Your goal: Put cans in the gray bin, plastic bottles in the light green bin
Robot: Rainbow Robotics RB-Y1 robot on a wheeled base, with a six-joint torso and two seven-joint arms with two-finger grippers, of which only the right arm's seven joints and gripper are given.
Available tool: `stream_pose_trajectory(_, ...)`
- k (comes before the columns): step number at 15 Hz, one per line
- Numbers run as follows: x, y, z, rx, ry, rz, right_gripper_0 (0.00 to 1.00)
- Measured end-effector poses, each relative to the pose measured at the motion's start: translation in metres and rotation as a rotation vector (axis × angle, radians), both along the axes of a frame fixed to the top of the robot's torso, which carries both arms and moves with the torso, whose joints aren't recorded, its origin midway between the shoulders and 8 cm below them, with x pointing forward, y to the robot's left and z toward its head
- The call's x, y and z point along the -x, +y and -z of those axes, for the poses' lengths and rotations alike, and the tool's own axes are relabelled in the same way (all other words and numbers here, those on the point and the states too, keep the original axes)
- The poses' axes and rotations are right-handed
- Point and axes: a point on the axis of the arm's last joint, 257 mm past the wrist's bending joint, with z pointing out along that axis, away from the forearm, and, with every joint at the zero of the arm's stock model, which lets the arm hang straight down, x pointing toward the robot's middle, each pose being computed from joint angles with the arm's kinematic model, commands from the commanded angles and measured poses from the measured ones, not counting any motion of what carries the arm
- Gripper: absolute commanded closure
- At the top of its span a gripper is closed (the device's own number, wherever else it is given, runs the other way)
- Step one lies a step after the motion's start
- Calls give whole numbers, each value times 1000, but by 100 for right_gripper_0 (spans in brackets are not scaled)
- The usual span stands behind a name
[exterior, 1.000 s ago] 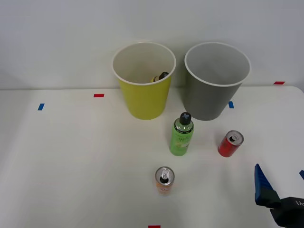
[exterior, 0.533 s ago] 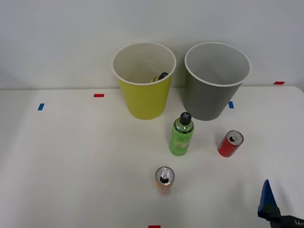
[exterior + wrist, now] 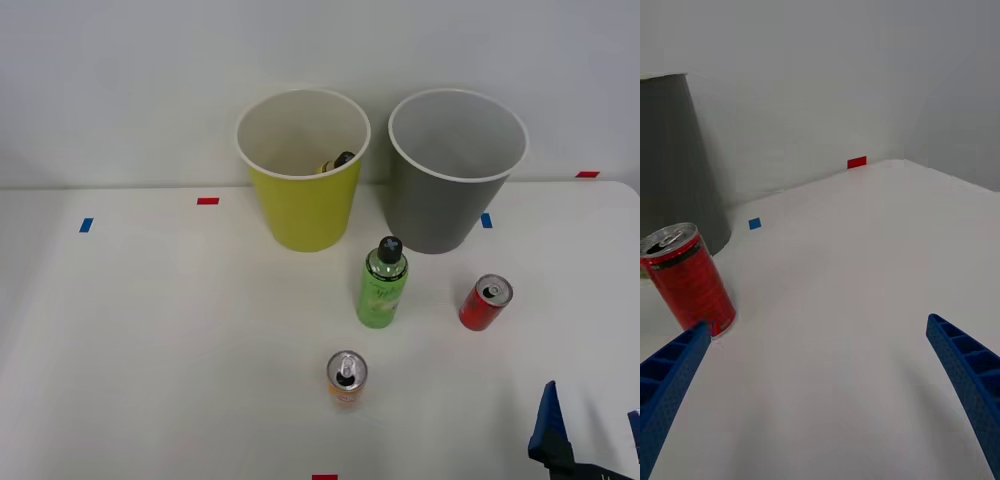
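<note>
A red can (image 3: 485, 302) (image 3: 686, 282) stands upright on the white table, in front of the gray bin (image 3: 455, 172) (image 3: 674, 157). An orange can (image 3: 346, 378) stands near the table's front edge. Between them a green plastic bottle (image 3: 381, 284) with a dark cap stands upright before the light green bin (image 3: 303, 170). Inside that bin a yellow bottle's dark cap (image 3: 338, 161) pokes up. My right gripper (image 3: 590, 430) (image 3: 820, 390) is open at the front right corner, low and empty, well short of the red can.
Small blue tape marks (image 3: 86, 225) (image 3: 486, 220) and red tape marks (image 3: 207, 201) (image 3: 587, 174) (image 3: 324, 477) dot the table (image 3: 150, 330). A pale wall rises right behind the bins. The table's right edge runs close to my gripper.
My right gripper has drawn back toward the front right corner, sinking lower in the front view. Cans, bottle and bins have not moved.
</note>
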Motion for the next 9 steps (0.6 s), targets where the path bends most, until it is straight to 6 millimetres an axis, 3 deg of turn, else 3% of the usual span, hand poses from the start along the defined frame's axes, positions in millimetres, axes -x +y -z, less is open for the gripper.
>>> stream_pose_trajectory(3, 2, 3, 14, -5, -61, -98, 0)
stream_pose_trajectory(9, -1, 9, 6, 84, -76, -264, 0)
